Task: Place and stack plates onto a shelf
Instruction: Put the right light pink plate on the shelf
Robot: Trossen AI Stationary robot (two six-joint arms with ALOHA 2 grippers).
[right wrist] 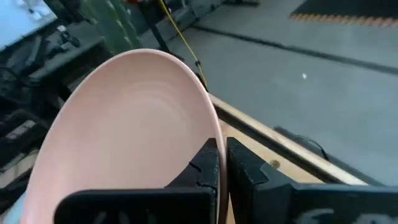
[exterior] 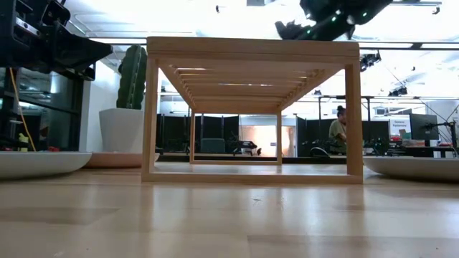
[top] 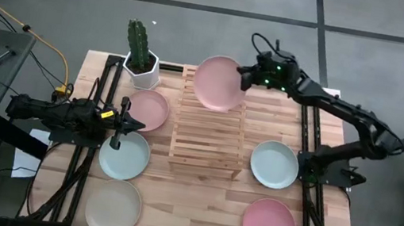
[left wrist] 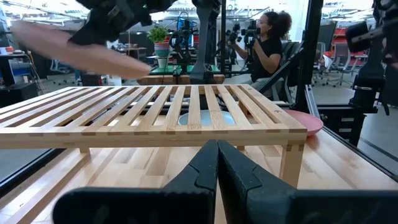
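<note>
In the upper middle of the high view, the right gripper (top: 245,74) is pinching the right rim of a pink plate (top: 219,83), which is extending leftward from the fingers above the far end of the shelf (top: 208,134). At left, the left gripper (top: 129,125) is hovering with fingers pressed together between another pink plate (top: 147,110) and a mint plate (top: 124,155).

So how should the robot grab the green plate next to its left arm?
Best guess: by the rim. The green plate lies flat on the table, so only its raised edge gives the fingers something to pinch. The left gripper, now shut, hovers beside it and could come down from above onto the near edge.
</note>
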